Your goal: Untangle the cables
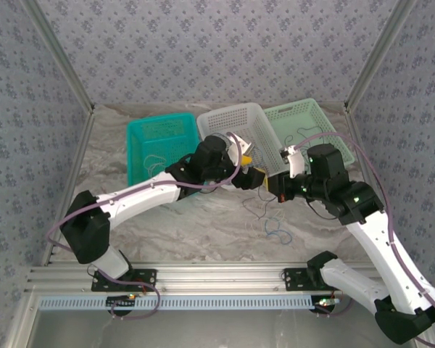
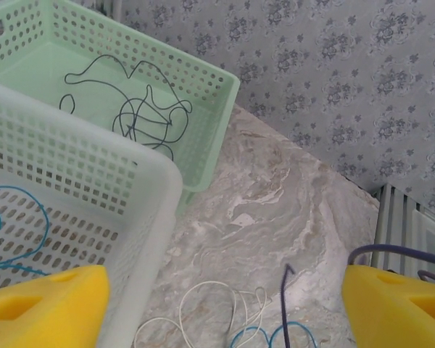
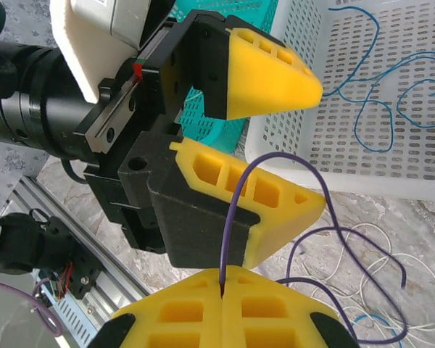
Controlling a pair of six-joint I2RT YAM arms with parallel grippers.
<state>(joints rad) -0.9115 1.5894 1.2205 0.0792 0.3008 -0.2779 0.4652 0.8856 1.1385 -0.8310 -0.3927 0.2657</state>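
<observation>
Seen from overhead, left to right along the back of the marbled grey worktop (image 1: 203,225): teal plastic basket (image 1: 159,141), white perforated basket (image 1: 235,123), pale green basket (image 1: 312,127); in front, loose on the worktop, small tangle of thin pale and blue wires (image 1: 274,228). Shown closer by the left wrist camera: left end effector (image 2: 225,304) spread wide, gripping nothing; black wire (image 2: 133,123) coiled in the green basket, blue wire (image 2: 47,221) in the white one. Revealed by the right wrist camera: right end effector (image 3: 223,279) pressed together, pinching a thin dark purple wire (image 3: 279,154) looping beside the pale strands.
</observation>
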